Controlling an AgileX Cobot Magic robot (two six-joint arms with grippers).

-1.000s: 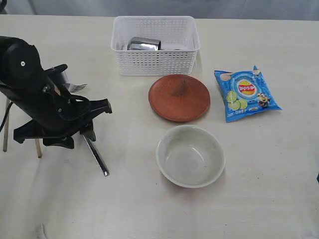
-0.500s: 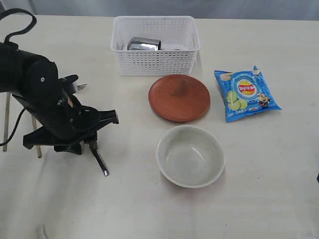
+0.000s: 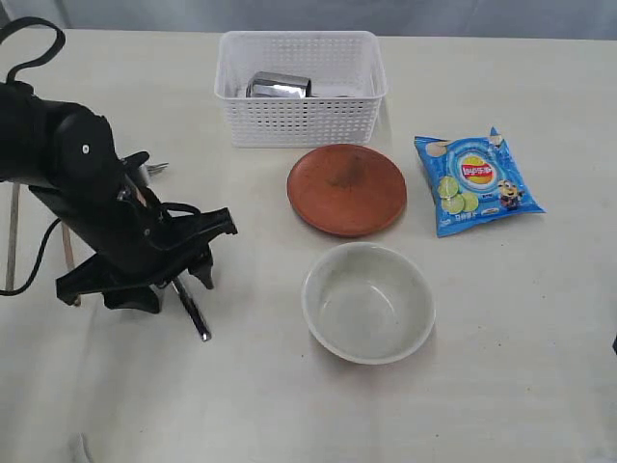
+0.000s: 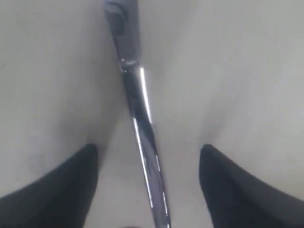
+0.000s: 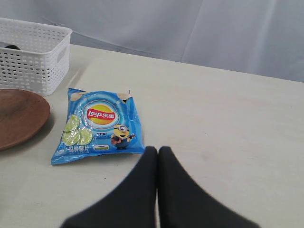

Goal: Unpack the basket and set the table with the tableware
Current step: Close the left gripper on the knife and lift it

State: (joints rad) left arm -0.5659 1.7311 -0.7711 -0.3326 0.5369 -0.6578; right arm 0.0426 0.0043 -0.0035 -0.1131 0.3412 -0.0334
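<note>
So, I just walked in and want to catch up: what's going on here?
The table is being set. The open left hand straddles a knife lying on the table. The plate and bowl are out; a cup sits in the basket. The right hand is shut, idle near a chip bag.
</note>
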